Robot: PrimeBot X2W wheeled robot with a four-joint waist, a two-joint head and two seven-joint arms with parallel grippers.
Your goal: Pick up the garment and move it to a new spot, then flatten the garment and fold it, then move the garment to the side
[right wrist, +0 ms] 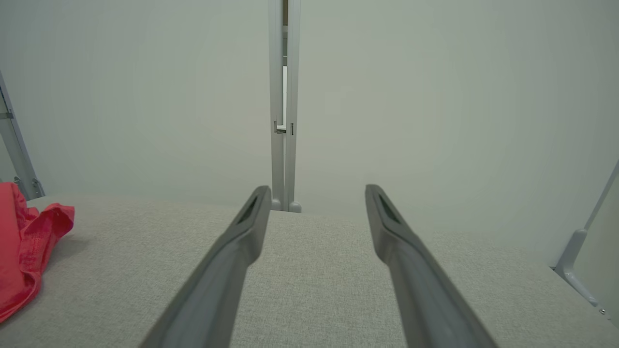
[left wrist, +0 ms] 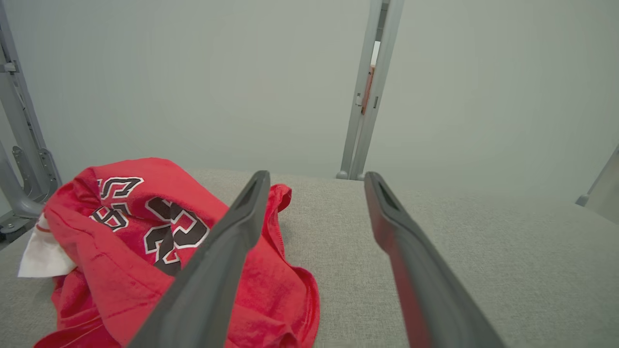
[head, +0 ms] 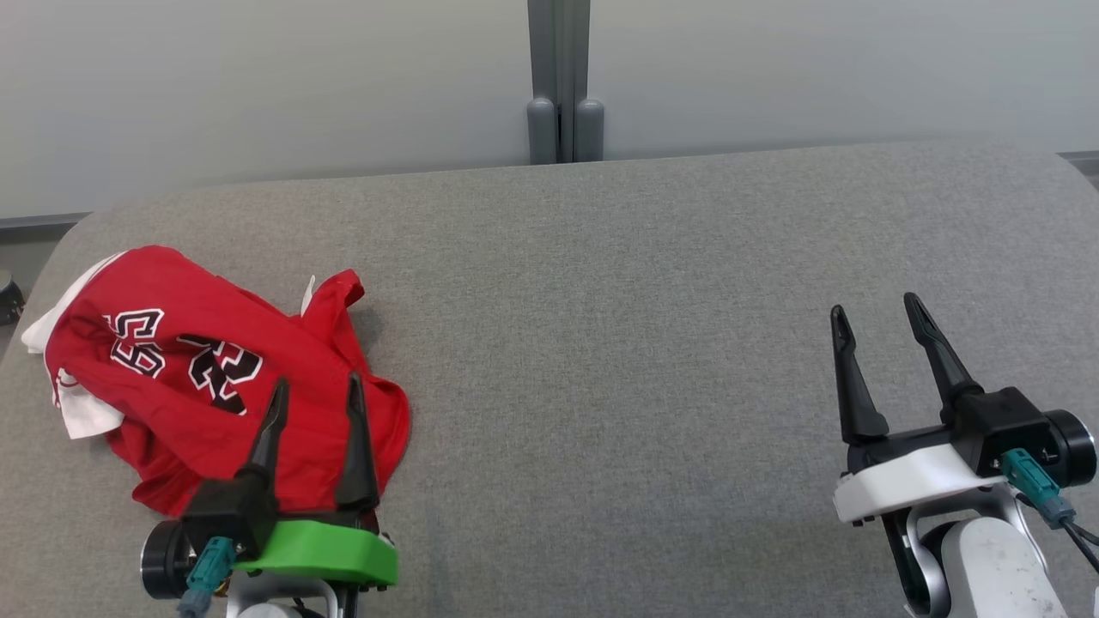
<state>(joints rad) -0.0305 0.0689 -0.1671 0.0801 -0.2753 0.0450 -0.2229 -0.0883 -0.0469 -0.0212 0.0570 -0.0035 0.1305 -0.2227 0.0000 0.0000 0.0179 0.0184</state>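
**Item: red garment, crumpled: hazards ahead of the first pickup**

- Left gripper (head: 316, 379): jaws spread, nothing between them. It hangs over the near right edge of the garment (head: 206, 378). One finger lies above red cloth, the other above the bare grey padded surface (head: 618, 343).
- Right gripper (head: 874, 305): also spread and empty, with the garment well apart to its left.
- Garment: heaped ahead and to the left of the left gripper, printed numerals up, white fabric showing at its far left.

Likely faults:
- Closing here may catch several bunched layers at once, so the heap would lift as a lump and resist flattening.
- A shallow bite on the hem alone may slip in transit.
- The heap sits near the surface's left end — a sideways drag could pull it off.
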